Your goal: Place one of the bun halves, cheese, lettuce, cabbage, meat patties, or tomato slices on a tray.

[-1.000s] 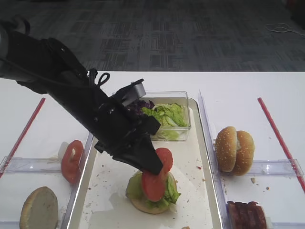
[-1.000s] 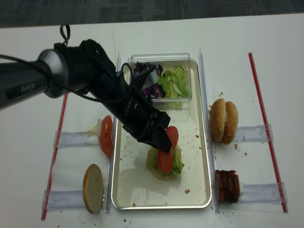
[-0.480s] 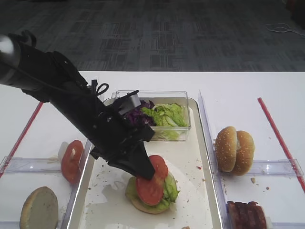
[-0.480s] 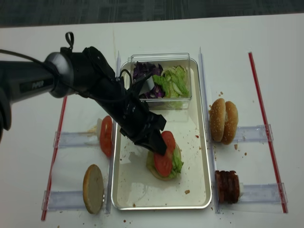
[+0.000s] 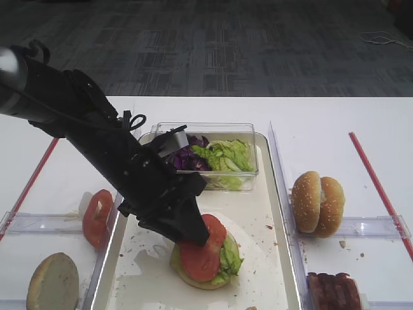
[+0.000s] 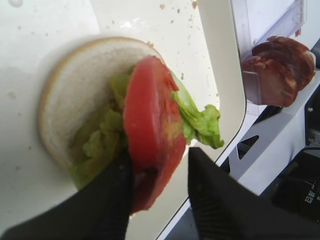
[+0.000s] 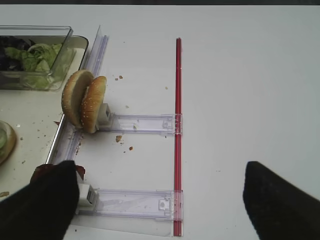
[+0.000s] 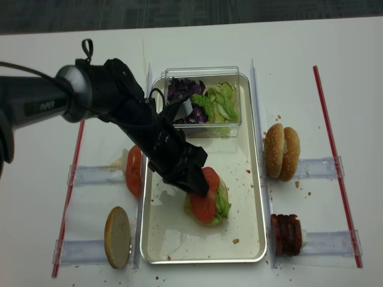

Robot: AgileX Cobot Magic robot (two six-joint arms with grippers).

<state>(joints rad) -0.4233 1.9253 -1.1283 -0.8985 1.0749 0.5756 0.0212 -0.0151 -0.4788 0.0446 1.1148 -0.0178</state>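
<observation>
A: Where is the left claw (image 6: 160, 197)?

B: Low over the middle of the tray (image 8: 254, 197), right at the stack there. In the left wrist view its two dark fingers (image 6: 112, 200) stand apart with a tomato slice (image 6: 152, 127) between them. The slice lies over the lettuce (image 6: 200, 120), and the near finger touches its lower rim. Whether the far finger touches it, I cannot tell.

A: What is under the slice?

B: A bun half (image 6: 75, 80), cut face up, flat on the tray floor, with the lettuce on top of it.

A: And the rest of the tomato slices?

B: More tomato slices (image 8: 133, 170) stand on edge in a clear holder on the tabletop (image 8: 299, 72), just left of the tray. Another bun half (image 8: 117, 237) stands nearer, also left of the tray.

A: The right side?

B: Two bun halves (image 8: 282, 151) stand together in a holder just right of the tray, and the meat patties (image 8: 286, 234) sit nearer in a second holder. A clear tub (image 8: 203, 75) at the far end of the tray holds purple cabbage (image 8: 182, 92) on its left and more green leaves on its right.

A: The right claw (image 7: 155, 200)?

B: Only in its own wrist view: its two dark fingers show at the bottom corners, wide apart, with nothing between them, above the tabletop near the patties.
</observation>
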